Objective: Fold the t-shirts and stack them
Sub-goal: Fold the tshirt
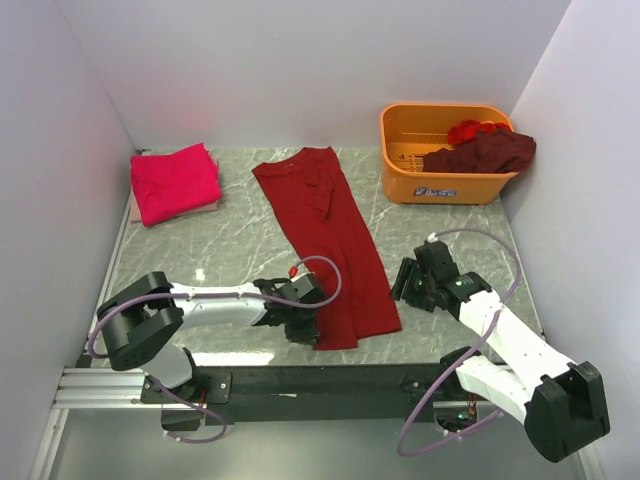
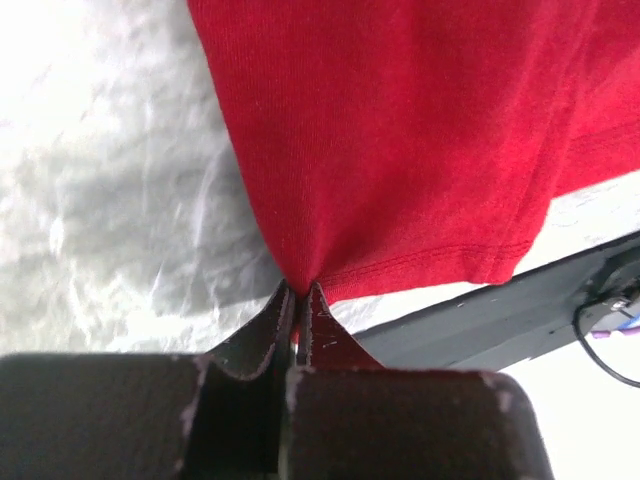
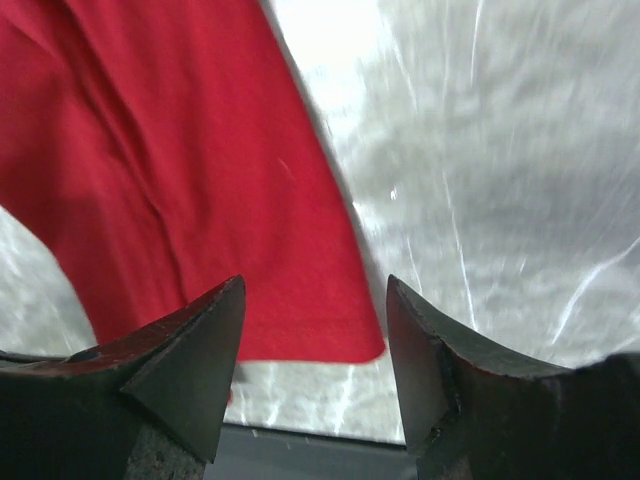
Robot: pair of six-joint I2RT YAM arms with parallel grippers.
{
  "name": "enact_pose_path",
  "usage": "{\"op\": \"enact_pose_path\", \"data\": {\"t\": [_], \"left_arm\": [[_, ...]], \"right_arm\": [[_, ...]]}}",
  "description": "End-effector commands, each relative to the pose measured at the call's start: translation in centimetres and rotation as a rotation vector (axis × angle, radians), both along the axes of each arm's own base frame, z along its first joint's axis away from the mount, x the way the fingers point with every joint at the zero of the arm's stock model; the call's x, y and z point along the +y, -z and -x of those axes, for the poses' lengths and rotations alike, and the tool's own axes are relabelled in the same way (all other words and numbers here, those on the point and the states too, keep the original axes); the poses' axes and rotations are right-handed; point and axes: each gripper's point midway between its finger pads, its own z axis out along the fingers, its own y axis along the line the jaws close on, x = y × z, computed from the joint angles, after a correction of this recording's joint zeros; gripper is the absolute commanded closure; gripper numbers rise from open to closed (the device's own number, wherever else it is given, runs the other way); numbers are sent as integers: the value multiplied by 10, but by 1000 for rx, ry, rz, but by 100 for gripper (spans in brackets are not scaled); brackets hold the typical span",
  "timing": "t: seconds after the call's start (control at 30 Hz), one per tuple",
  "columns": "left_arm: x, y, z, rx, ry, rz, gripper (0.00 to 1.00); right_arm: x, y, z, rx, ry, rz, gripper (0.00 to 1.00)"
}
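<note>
- Pink t-shirt (image 1: 175,183): folded, at the far left of the table (image 1: 240,240).
- Left arm: stretched low along the near edge, reaching rightward.
- Left gripper (image 1: 302,325): jaws pinched tight on the near-left hem corner of the red t-shirt (image 1: 332,230).
- Red t-shirt: a long narrow strip at mid-table, running far to near.
- Right arm: elbow bent, reaching leftward.
- Right gripper (image 1: 403,284): just beside the strip's near-right corner, jaws spread wide, holding nothing.
- Orange basket (image 1: 440,186): far right, with a maroon t-shirt (image 1: 490,152) draped over its rim.
</note>
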Motion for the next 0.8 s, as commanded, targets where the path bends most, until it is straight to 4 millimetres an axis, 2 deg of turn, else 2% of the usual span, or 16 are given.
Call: {"op": "enact_pose_path", "data": {"t": [0.0, 0.03, 0.13, 0.17, 0.23, 0.33, 0.43, 0.57, 0.77], "left_arm": [[29, 4, 13, 42, -50, -142, 99], [39, 4, 17, 50, -69, -176, 99], [52, -2, 24, 78, -132, -185, 99], [55, -7, 26, 82, -152, -175, 99], [61, -6, 30, 95, -171, -179, 99], [69, -8, 35, 107, -205, -184, 99], [71, -8, 36, 109, -231, -162, 99], [69, -8, 36, 101, -235, -135, 99], [67, -6, 35, 99, -219, -134, 99]], "right_arm": [[5, 13, 30, 105, -9, -63, 36], [4, 19, 37, 125, -6, -62, 36], [7, 28, 52, 167, -46, -72, 38], [12, 27, 54, 171, -70, -83, 38], [37, 23, 65, 183, -156, -133, 38], [51, 29, 87, 246, -248, -81, 38], [59, 39, 101, 292, -256, -92, 38], [65, 42, 102, 276, -246, -117, 39], [85, 38, 99, 260, -281, -172, 43]]}}
